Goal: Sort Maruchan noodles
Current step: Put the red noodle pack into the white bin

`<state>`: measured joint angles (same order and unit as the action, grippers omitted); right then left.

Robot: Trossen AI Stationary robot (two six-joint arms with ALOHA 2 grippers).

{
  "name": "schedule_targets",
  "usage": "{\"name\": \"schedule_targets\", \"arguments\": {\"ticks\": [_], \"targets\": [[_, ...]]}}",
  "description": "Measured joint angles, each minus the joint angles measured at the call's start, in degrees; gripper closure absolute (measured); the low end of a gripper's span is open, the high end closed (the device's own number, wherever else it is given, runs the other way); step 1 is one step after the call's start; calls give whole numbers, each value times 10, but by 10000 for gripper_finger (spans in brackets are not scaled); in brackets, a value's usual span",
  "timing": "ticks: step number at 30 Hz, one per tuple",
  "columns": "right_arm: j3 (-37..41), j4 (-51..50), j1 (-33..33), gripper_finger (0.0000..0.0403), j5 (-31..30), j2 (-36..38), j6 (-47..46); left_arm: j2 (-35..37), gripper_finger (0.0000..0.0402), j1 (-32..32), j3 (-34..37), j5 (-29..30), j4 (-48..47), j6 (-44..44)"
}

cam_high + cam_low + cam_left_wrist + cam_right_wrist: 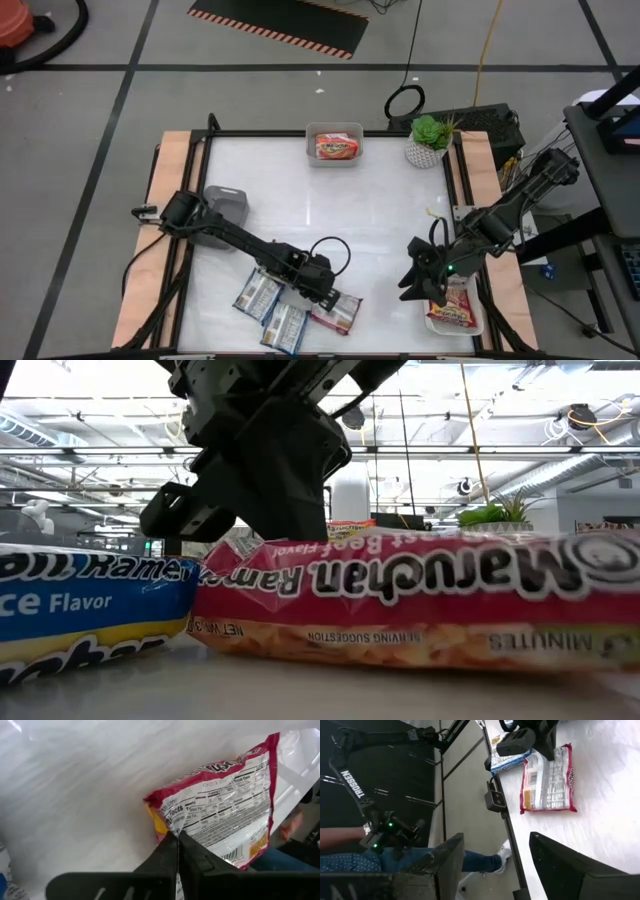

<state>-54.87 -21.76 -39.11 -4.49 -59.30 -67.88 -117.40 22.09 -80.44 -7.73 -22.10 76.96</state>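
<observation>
Packet: maroon Maruchan packet (225,800), light, crinkly, brittle inside.
Hold: left gripper (178,851) pinching its crimped corner.
Right gripper (495,865): spread, idle.

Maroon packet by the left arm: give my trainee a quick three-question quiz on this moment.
1. True or false: the left gripper is shut on an edge of the maroon packet.
2. Where is the right gripper? A) over the white tray at the table's right front corner B) over the potted plant C) beside the blue packets
3. Fill in: the grey tray at the table's far edge holds one ____ packet.

Key: 1 true; 2 A, above the white tray, jaws open; 3 orange-red.
</observation>
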Motion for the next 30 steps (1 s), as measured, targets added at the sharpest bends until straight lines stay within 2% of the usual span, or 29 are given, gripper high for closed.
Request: {"name": "schedule_targets", "arguments": {"ticks": [8,15,18,24,30], "targets": [[0,3,-11,184,-6,-1,26,22,397,-3,2,8,14,3],[0,49,-30,186,-30,-1,71,35,398,-11,-2,76,52,46],[-3,77,-30,196,-29,0,75,35,398,-19,-2,84,79,65],[-73,-35,-30,226,-28,-18,114,35,398,-35,-2,129,140,101],[-154,-152,-30,244,-28,-58,179,35,398,-53,-2,177,204,93]]}}
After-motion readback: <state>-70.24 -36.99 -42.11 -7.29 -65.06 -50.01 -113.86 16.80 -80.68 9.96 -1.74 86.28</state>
